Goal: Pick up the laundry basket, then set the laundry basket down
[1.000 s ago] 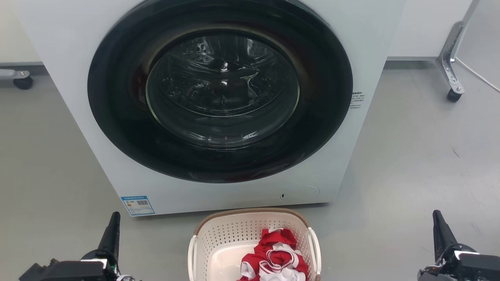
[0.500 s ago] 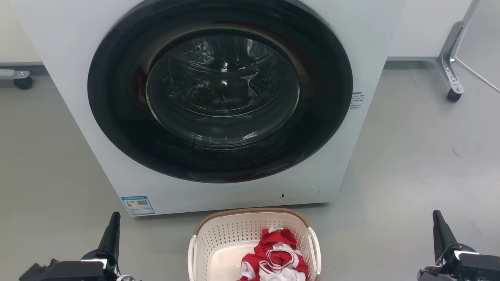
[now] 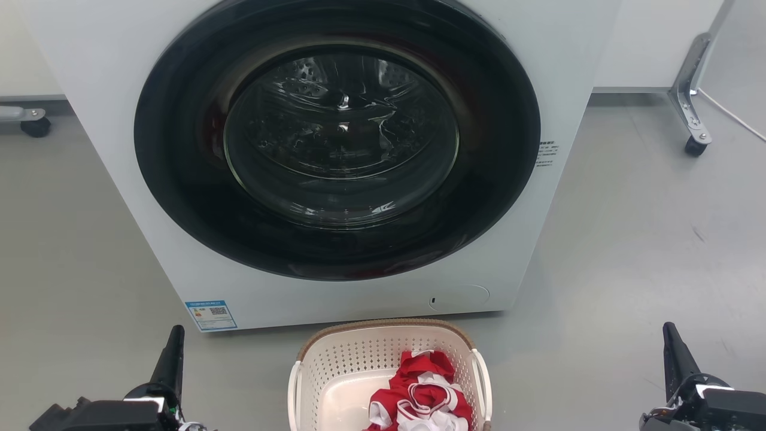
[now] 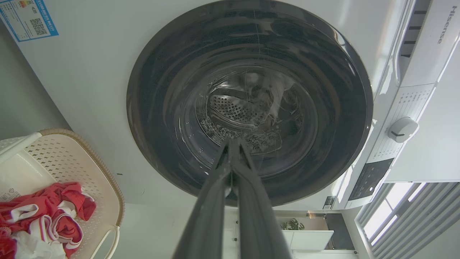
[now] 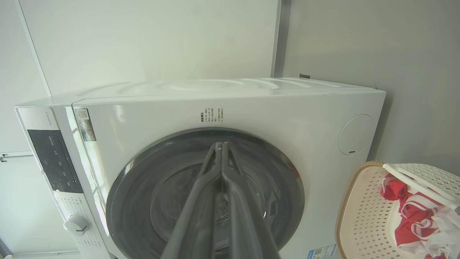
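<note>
The grey floor (image 3: 628,239) runs wide across the room, and on it stands one white washing machine (image 3: 84,90), its single round dark door (image 3: 338,137) shut and the steel drum glinting behind the glass. One laundry basket (image 3: 353,359) sits on the floor at the machine's 6 o'clock, just beside its lower front panel. It is cream and perforated with a brown woven-look rim, and it has two white handles, one at its 9 o'clock (image 3: 294,389) and one at its 3 o'clock (image 3: 483,383).

Two grippers hang low, well apart from the basket on either side. The left gripper (image 3: 175,338) is at about 9 o'clock from it and the right gripper (image 3: 670,336) at about 3 o'clock. In the left wrist view the left gripper (image 4: 233,143) has its jaws clenched tip to tip on nothing. The right wrist view shows the right gripper (image 5: 220,145) clenched and empty too.

In the basket lies one bundle of red-and-white clothing (image 3: 419,398), heaped towards the 3 o'clock side. Two casters stand off to the sides of the machine, one at its 10 o'clock (image 3: 36,127) and one at 2 o'clock (image 3: 694,145). One blue label (image 3: 210,315) is stuck at the machine's 7 o'clock corner, and there is one white knob (image 4: 402,129) on its control panel.
</note>
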Controlling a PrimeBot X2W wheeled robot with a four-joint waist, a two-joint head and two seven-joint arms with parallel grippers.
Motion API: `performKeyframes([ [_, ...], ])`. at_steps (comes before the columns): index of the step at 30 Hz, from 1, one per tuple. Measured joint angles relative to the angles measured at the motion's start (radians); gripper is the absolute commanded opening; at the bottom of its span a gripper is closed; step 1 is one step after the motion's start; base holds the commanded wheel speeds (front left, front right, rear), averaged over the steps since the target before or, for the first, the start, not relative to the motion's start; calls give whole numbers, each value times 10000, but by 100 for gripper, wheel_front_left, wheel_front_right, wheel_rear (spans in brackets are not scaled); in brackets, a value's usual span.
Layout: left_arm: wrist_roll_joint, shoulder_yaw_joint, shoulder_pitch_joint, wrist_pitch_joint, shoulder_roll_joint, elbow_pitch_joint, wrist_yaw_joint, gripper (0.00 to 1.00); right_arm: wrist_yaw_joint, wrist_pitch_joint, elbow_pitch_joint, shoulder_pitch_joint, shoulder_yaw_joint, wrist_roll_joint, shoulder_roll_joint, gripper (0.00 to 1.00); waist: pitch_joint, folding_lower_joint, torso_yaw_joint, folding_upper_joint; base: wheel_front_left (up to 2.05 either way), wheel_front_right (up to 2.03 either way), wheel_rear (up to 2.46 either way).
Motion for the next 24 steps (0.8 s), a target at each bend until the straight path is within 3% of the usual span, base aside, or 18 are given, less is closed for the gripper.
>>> performKeyframes([
  [24,0,0,0,0,0,4,-2,0,0,0,0,-1,0,13,0,0,0,0,0,0,0,0,0],
])
